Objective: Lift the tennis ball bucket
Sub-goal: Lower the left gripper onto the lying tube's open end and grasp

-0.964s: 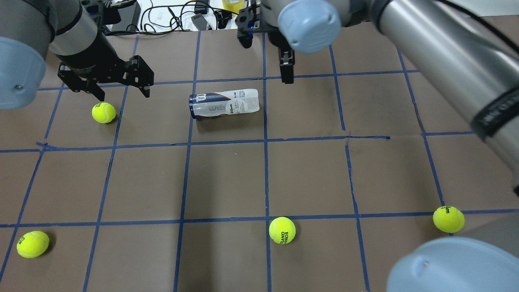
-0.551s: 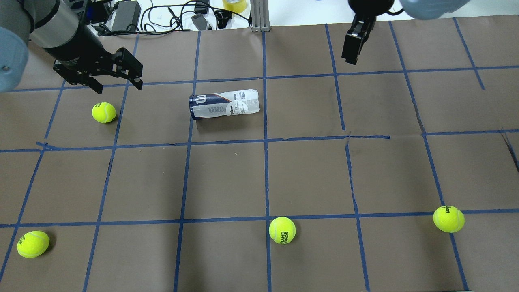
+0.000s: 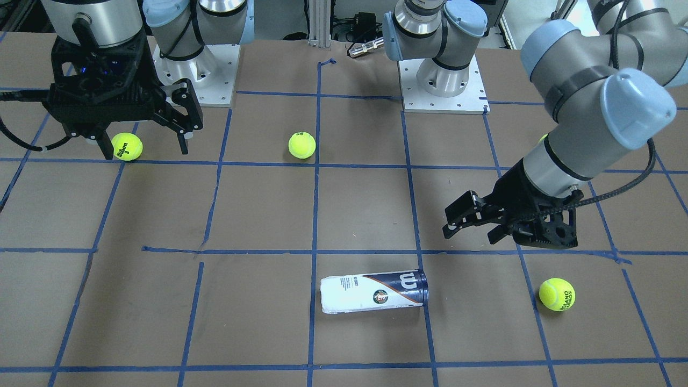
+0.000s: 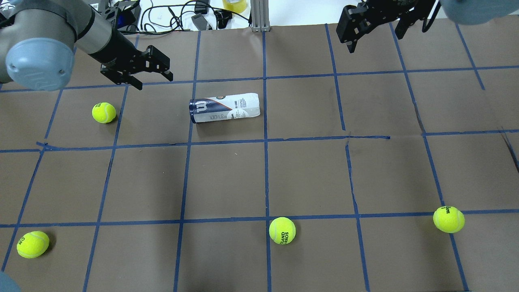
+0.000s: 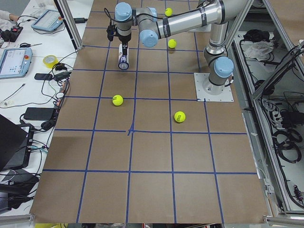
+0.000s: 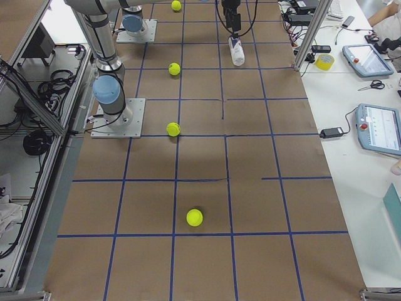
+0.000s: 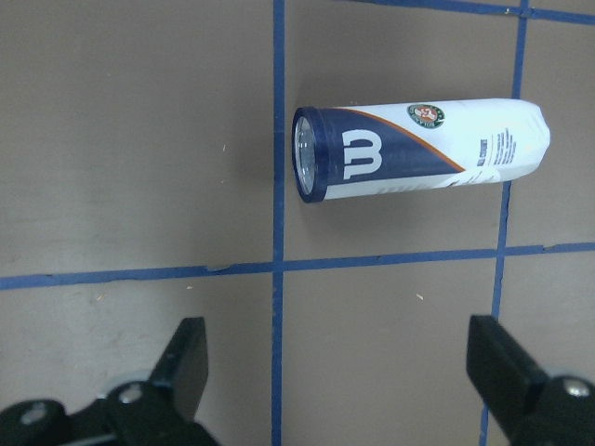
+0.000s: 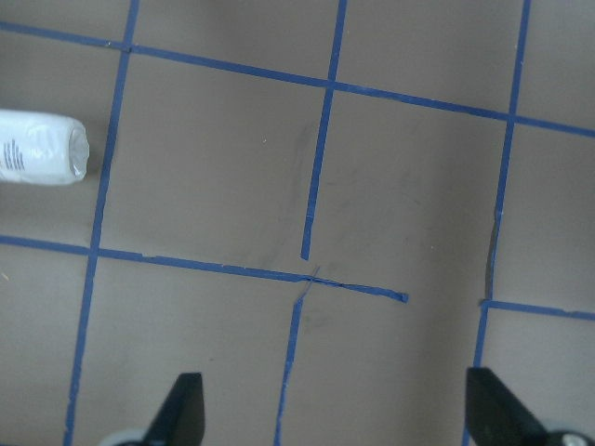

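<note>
The tennis ball bucket (image 4: 224, 108) lies on its side on the brown table, navy rim towards the robot's left. It also shows in the front view (image 3: 374, 291), the left wrist view (image 7: 418, 150), and its closed end in the right wrist view (image 8: 42, 149). My left gripper (image 4: 155, 81) is open and empty, in the air beside the rim end and a little beyond it, clear of the can (image 3: 473, 220). In the left wrist view the fingers (image 7: 186, 362) stand wide apart below the can. My right gripper (image 4: 375, 40) is open and empty, raised at the far right.
Yellow-green tennis balls lie on the table: one near my left gripper (image 4: 104, 112), one at the near left (image 4: 33, 244), one at the near middle (image 4: 282, 230), one at the near right (image 4: 448, 219). Cables and devices (image 4: 174, 16) lie beyond the far edge.
My right arm has swung away from above the can to the far right and its gripper now stands open. My left gripper has moved right, closer to the can's rim. The can has rolled slightly.
</note>
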Robot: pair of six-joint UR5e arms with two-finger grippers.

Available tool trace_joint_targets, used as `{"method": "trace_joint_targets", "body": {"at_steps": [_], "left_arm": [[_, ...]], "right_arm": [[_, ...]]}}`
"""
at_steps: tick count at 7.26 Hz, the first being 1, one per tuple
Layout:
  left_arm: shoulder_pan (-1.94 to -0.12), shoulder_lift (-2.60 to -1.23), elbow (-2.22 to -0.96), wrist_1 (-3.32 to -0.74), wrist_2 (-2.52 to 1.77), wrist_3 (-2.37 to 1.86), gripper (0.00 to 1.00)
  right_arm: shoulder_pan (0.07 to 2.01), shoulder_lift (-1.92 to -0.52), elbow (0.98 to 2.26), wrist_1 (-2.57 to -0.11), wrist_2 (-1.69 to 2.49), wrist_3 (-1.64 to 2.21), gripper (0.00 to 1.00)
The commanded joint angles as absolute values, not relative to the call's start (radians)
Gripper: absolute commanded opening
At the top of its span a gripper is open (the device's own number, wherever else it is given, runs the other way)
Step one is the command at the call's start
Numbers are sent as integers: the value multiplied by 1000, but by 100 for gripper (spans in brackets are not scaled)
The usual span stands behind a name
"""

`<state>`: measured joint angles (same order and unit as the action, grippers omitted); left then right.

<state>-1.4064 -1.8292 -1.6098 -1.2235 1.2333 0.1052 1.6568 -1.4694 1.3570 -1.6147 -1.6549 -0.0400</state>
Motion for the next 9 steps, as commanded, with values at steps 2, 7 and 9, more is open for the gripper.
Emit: {"method": "trace_joint_targets", "body": {"at_steps": [2,7,9], "left_arm": [[-1405,-2018,-1609,-1062,1111,48,100],[-1407,-2028,-1673,-1197,1038,-31,100],[-1405,-2026,-1675,-1281,1043,-31,100]], "right_arm": [[1660,-1477,1361,-1606,-1565,160,100],[1660,-1509,1439,-1621,-1563,150,100],[1660,-1508,1442,-1620,-1563,146,100]]}}
